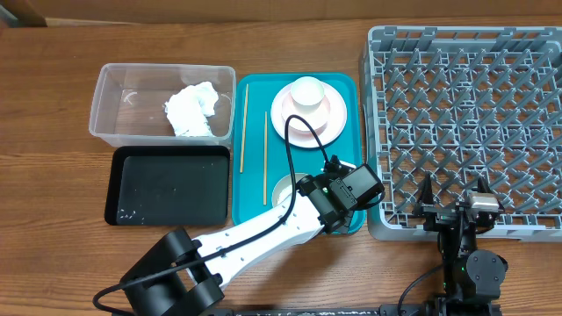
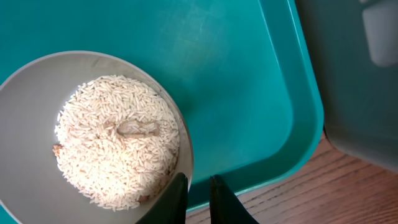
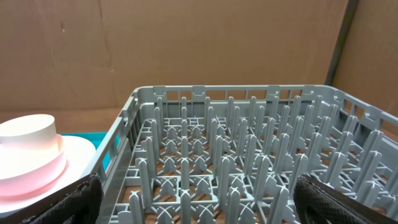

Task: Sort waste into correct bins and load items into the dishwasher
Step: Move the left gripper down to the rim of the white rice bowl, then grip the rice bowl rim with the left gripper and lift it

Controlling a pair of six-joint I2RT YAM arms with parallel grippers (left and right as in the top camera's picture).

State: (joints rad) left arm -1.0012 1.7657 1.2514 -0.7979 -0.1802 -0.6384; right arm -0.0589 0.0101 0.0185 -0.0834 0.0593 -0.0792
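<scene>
A grey bowl [image 2: 31, 124] full of white rice [image 2: 118, 140] sits at the near end of the teal tray [image 2: 249, 93]. My left gripper [image 2: 198, 179] is still part open at the bowl's right rim, one finger inside and one outside. From overhead the left gripper [image 1: 305, 187] covers part of that bowl [image 1: 283, 190]. A pink-white plate [image 1: 290, 121] carrying a small white cup [image 1: 308, 90] lies at the tray's far end, with two chopsticks [image 1: 265, 158] to its left. My right gripper [image 1: 454, 191] hangs open over the grey dish rack's [image 1: 465, 105] near edge.
The clear tub [image 1: 101, 105] at the back left holds a crumpled white tissue [image 1: 193, 110]. In front of it lies the black tray [image 1: 171, 184] with a few rice grains [image 1: 127, 213]. The right wrist view shows the rack's pegs [image 3: 249, 155] and the plate [image 3: 74, 155] to its left.
</scene>
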